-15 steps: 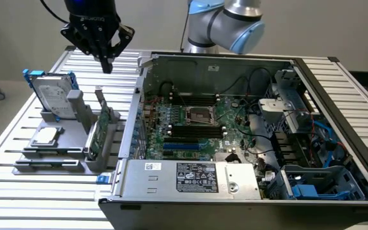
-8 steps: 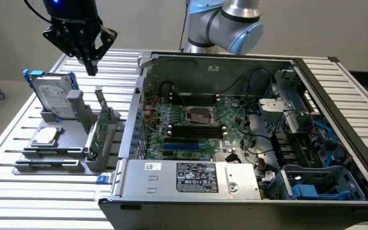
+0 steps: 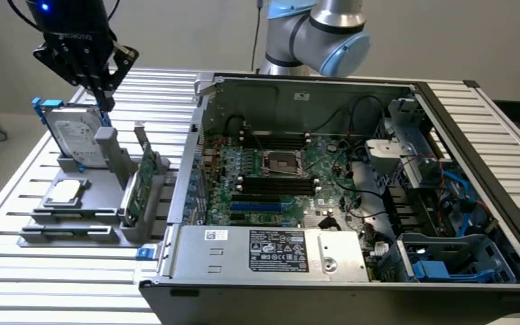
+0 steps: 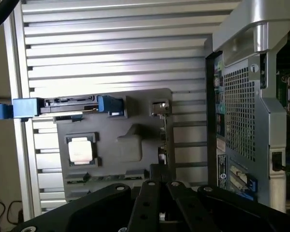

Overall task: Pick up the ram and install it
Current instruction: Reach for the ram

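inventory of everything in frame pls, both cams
computer case: 1, silver-grey, open, exterior view's right
motherboard: 1, green, inside the case
power supply: 1, silver with label, at the case's near edge
slatted table: 1, aluminium, under everything
parts holder: 1, grey, on the table beside the case, exterior view's left
hard drive: 1, silver with blue rails, upright at the holder's back
CPU chip: 1, silver, flat on the holder
expansion card: 1, green, on edge at the holder's case side
ram: probably 1, thin dark strip in the holder's front slot; not certain
robot arm: 1, silver and blue, behind the case
end effector: 1, black, above the holder beside the hard drive
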Motion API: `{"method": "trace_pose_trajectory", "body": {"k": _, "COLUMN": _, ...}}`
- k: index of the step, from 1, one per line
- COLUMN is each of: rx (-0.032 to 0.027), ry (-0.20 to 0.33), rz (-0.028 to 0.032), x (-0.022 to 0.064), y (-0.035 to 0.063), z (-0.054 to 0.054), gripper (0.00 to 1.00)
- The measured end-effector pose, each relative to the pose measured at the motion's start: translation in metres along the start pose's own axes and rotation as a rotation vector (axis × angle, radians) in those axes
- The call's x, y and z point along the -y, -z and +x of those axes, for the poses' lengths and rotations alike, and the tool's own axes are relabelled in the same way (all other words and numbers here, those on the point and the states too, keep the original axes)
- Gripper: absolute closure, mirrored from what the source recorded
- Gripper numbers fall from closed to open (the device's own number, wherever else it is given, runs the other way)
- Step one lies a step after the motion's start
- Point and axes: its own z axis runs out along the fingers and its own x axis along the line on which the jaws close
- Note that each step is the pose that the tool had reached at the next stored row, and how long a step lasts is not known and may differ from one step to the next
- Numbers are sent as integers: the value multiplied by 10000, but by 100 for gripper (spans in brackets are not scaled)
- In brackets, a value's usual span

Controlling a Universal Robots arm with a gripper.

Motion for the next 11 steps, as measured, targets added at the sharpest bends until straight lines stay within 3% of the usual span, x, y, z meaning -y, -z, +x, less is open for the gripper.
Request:
{"method": "trace_pose_trajectory", "body": {"k": 6, "rx": 1, "ry": 0, "rz": 11, "x": 68, "y": -62, "z": 229, "gripper": 89}}
{"method": "trace_pose_trajectory", "body": {"k": 11, "rx": -20, "ry": -1, "rz": 12, "x": 192, "y": -133, "z": 323, "gripper": 89}}
